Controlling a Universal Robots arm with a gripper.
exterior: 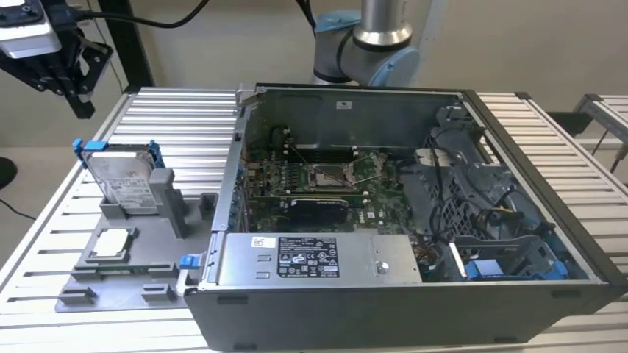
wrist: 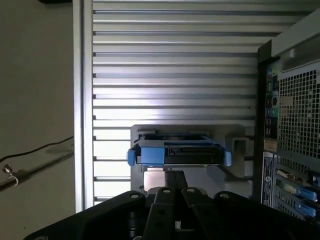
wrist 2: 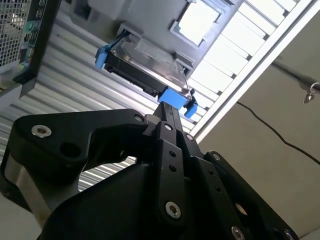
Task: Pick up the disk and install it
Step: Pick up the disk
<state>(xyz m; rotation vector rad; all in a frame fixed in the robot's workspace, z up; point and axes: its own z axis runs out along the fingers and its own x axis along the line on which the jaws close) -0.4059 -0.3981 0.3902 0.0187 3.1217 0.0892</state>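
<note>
We judge the step in hand to be the approach for the pick. The pincer (exterior: 84,110) hangs well above the far-left corner of the bench (exterior: 167,118) with nothing in it. In both wrist views its two fingers appear pressed together, though the angle is poor enough that a slight gap could escape us. The disk (exterior: 123,180) stands on edge in a grey holder (exterior: 167,198) at the exterior view's left, beside the open computer case (exterior: 393,309) and apart from it. In the first wrist view the disk (wrist: 177,152) lies almost in line with the pincer (wrist: 175,180), so the aim looks fair. To do this well, we would have the fingers spread before they come down. They should close across the metal body between the blue bracket ends (wrist 2: 102,56), not on the tabs, and the lift should run straight up out of the holder. Room is generous above and to the left of the disk. The tight side is the right, where the holder's post and the case wall (exterior: 234,184) stand near. A small square chip (exterior: 111,243) lies nearer us on the same fixture, clear of the path.
</note>
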